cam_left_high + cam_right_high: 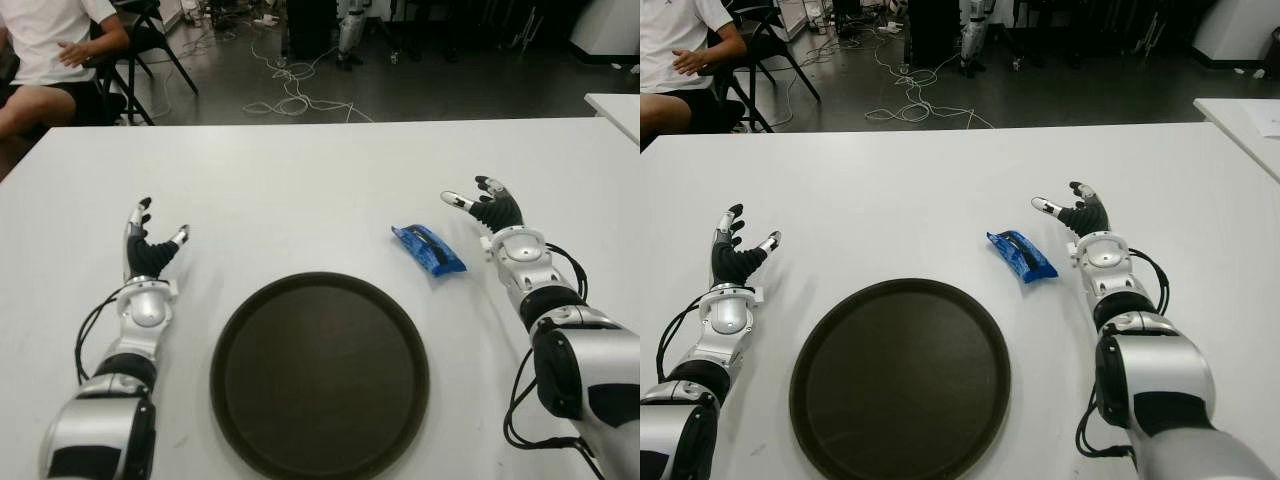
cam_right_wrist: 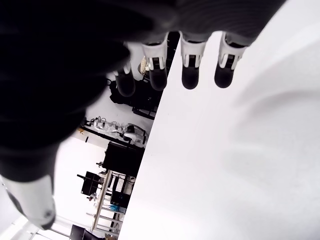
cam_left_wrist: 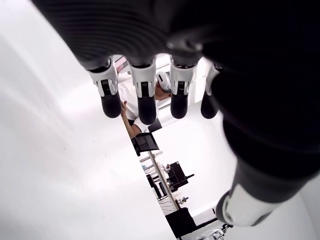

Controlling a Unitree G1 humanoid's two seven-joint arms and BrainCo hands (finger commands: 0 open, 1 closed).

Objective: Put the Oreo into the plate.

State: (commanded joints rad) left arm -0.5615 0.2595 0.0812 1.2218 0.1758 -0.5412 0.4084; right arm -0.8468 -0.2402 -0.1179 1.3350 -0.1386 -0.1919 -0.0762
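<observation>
A blue Oreo packet (image 1: 428, 249) lies flat on the white table (image 1: 300, 180), just beyond the right rim of a round dark brown plate (image 1: 320, 375). My right hand (image 1: 480, 203) is a short way to the right of the packet, fingers spread and holding nothing. To the left of the plate is my left hand (image 1: 150, 228), its fingers spread too and nothing in it. The plate holds nothing. Each wrist view shows its own extended fingertips (image 2: 190, 75), bare table and the room beyond.
A person in a white shirt (image 1: 45, 40) sits on a chair beyond the table's far left corner. Cables (image 1: 290, 95) trail over the floor behind. Another white table's corner (image 1: 615, 105) shows at the far right.
</observation>
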